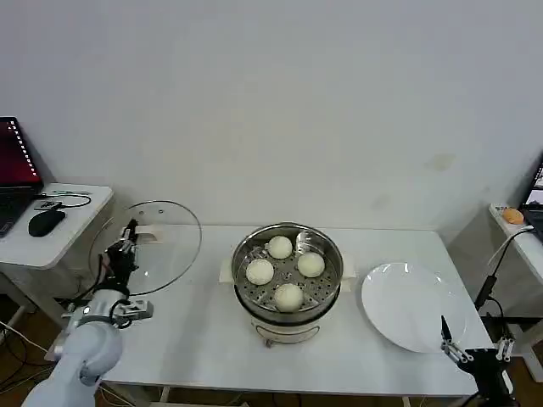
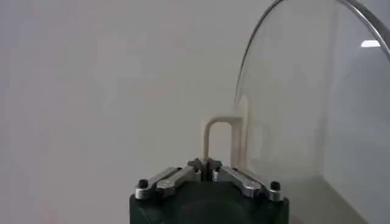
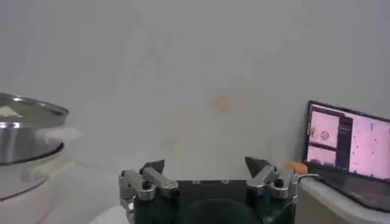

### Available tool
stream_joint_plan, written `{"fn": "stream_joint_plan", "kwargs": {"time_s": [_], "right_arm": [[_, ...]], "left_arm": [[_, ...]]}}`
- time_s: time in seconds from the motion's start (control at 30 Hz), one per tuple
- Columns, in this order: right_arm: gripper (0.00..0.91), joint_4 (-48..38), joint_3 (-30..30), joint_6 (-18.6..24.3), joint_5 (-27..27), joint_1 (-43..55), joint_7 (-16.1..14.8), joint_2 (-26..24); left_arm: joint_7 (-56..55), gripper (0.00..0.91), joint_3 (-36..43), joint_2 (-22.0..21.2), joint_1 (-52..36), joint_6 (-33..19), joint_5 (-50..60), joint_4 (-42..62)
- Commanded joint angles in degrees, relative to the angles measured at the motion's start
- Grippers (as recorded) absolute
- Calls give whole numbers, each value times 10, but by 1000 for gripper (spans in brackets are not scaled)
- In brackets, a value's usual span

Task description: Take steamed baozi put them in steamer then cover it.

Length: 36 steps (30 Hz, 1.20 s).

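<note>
The steamer [image 1: 252, 298] stands mid-table with several cream-white steamed baozi [image 1: 280, 247] on its perforated tray. To its left the cover [image 1: 165, 246], a clear glass lid, is held tilted above the table. My left gripper [image 1: 127, 240] is shut on its cream handle. In the left wrist view the left gripper [image 2: 206, 165] pinches one leg of the handle [image 2: 219, 125], with the cover's glass [image 2: 304, 91] beyond. My right gripper [image 1: 450, 339] waits open near the table's front right corner. The right wrist view shows the right gripper [image 3: 206, 164] empty and the steamer [image 3: 24, 131] far off.
A white plate [image 1: 407, 305] lies right of the steamer. A side table [image 1: 76, 208] at the left holds a laptop and a mouse [image 1: 46, 222]. Another laptop [image 3: 350, 146] and an orange object [image 1: 512, 216] sit on a stand at the right.
</note>
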Motion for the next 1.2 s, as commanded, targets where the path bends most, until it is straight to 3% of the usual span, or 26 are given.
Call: {"fn": "stream_joint_plan", "kwargs": {"time_s": [0.03, 0.27, 0.57, 0.77, 1.2], "right_arm": [[907, -6, -10, -1, -28, 3, 2, 8], [907, -12, -22, -3, -38, 4, 5, 8], [907, -29, -41, -4, -50, 15, 4, 6], [907, -34, -51, -6, -54, 20, 4, 4], [907, -40, -64, -7, -64, 24, 4, 4]], "left_arm": [[92, 0, 196, -36, -119, 109, 65, -66], [175, 0, 293, -152, -195, 193, 176, -34], [230, 0, 301, -277, -199, 214, 277, 36], [236, 0, 301, -314, -172, 214, 318, 42], [245, 0, 304, -324, -105, 200, 381, 5]]}}
